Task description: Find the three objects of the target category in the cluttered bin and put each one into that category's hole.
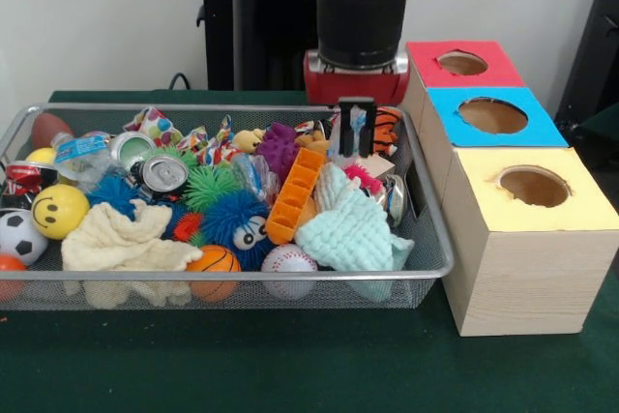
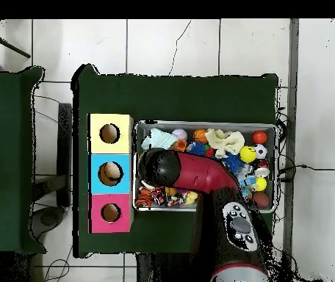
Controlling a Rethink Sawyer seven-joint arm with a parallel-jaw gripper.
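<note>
A wire mesh bin (image 1: 242,276) is heaped with mixed items. Among them are a yellow smiley ball (image 1: 60,210), a soccer ball (image 1: 19,236), a basketball (image 1: 214,260), a baseball (image 1: 288,260), crushed cans (image 1: 162,173), a cream cloth (image 1: 126,244) and a mint cloth (image 1: 353,229). My gripper (image 1: 356,130) hangs low over the bin's back right corner, beside a tiger-striped toy (image 1: 389,128). Its fingers hold something in clear plastic. In the overhead view the arm (image 2: 200,176) covers the gripper and that end of the bin (image 2: 207,123).
Three wooden boxes stand in a row right of the bin, each with a round hole: red top (image 1: 462,65), blue top (image 1: 493,115), yellow top (image 1: 534,186). An orange ridged piece (image 1: 295,195) and a blue fuzzy toy (image 1: 237,220) lie mid-bin. Green cloth covers the table.
</note>
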